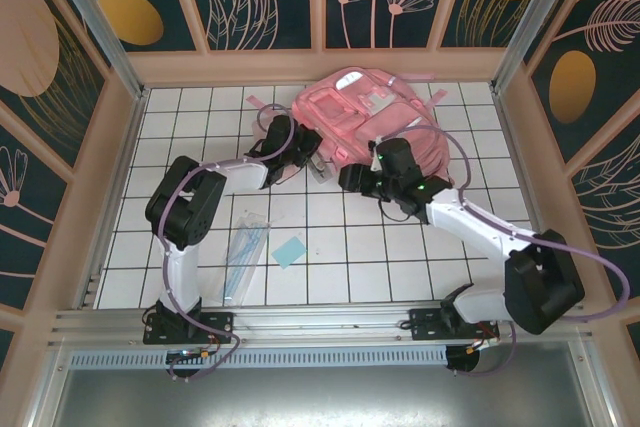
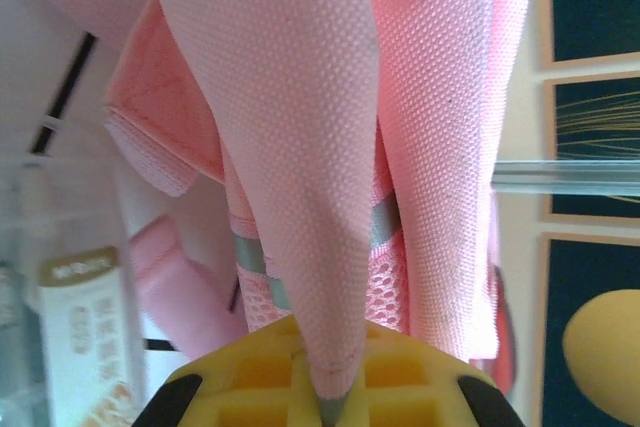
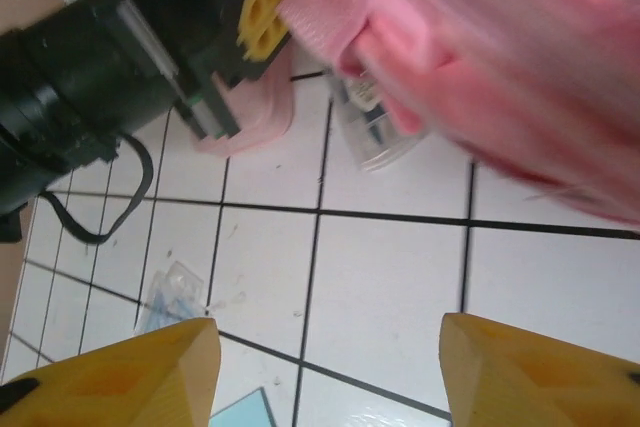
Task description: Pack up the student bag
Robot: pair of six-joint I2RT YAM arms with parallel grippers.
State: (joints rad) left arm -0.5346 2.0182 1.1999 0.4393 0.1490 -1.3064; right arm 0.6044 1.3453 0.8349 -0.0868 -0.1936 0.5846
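Pink backpack [image 1: 365,127] upper centre of overhead frame, flat on white tiles [image 1: 340,277]. Left gripper [image 2: 330,405] clamped tight on fold of its fabric. Right gripper [image 3: 328,332] parted, empty, over tiles just below backpack.

Top camera looks down on the table [image 1: 340,282]; both wrist cameras closely share the student bag [image 1: 352,112].

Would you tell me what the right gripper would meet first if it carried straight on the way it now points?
Probably the white tiled table: the right gripper, jaws open, tilts down at bare tiles just short of the student bag. Depth is unclear, so the bag could come first.
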